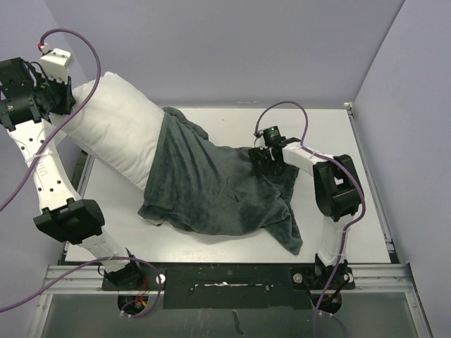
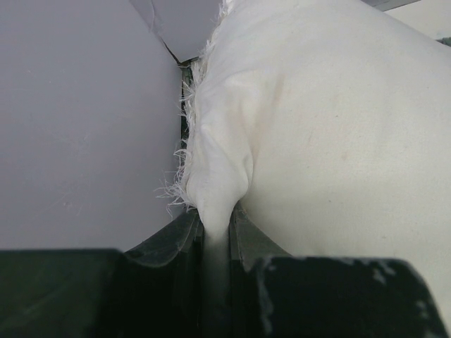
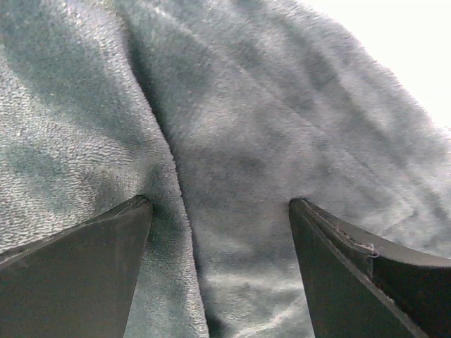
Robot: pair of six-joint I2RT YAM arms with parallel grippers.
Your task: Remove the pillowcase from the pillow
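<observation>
Clamped tight, the left gripper (image 2: pixel 215 236) pins the plump white pillow (image 1: pixel 116 130) by its frayed far-left corner, likely as an anchor. The right gripper (image 3: pixel 220 211), jaws wide, presses into the dark grey-green fleece pillowcase (image 1: pixel 211 190), which sheathes the pillow's right end.

The pillow (image 1: pixel 116 134) and pillowcase (image 1: pixel 211 186) blocked the table (image 1: pixel 331 134) from its far left corner to the near right. Bare table lay open along the far edge and right side. The wall (image 2: pixel 77 127) stood close beside the left gripper (image 2: pixel 215 236) at the pillow's corner
</observation>
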